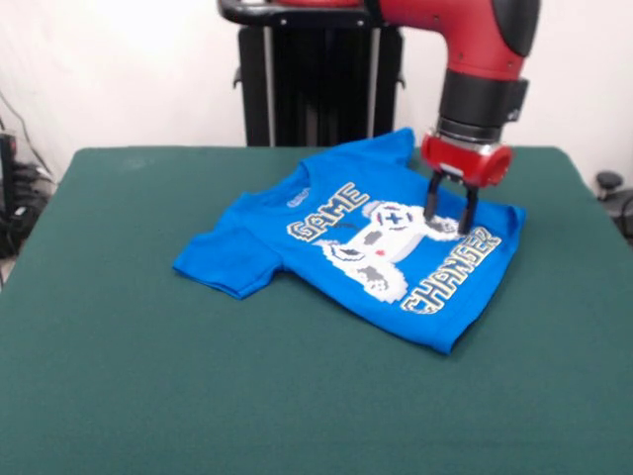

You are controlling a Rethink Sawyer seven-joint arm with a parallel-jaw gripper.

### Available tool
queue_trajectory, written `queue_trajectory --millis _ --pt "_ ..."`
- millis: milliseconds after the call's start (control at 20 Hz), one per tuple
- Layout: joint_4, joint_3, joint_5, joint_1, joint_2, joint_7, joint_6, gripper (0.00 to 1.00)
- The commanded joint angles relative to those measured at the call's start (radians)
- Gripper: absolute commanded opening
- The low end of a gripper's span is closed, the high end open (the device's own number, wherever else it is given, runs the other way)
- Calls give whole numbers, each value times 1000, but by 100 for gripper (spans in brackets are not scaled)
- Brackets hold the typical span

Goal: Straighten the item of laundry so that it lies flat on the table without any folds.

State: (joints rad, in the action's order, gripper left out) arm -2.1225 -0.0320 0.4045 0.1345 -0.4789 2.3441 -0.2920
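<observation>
Table (119, 376): I see dark green cloth filling most of my front view, bare on all sides of the shirt.
Arm (475, 40): red and black, it comes down from the top edge on the right side of my picture, ending over the shirt's right part.
Shirt (366, 247): the bright blue T-shirt lies slightly right of the table's middle, turned at an angle, print up. I read "GAME" above the white controller and "CHANGER" below it. One sleeve points toward the left; the far edge near the collar looks bunched.
Gripper (451, 220): two dark fingers (434, 198) point down, spread apart, tips touching the cloth beside the controller print, nothing pinched between them that I can see.
</observation>
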Motion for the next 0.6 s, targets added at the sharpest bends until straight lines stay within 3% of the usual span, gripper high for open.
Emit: queue_trajectory --millis 50,600 --pt "-39 152 55 31 101 373 -105 100" --pt "-76 210 63 24 111 389 -154 100"
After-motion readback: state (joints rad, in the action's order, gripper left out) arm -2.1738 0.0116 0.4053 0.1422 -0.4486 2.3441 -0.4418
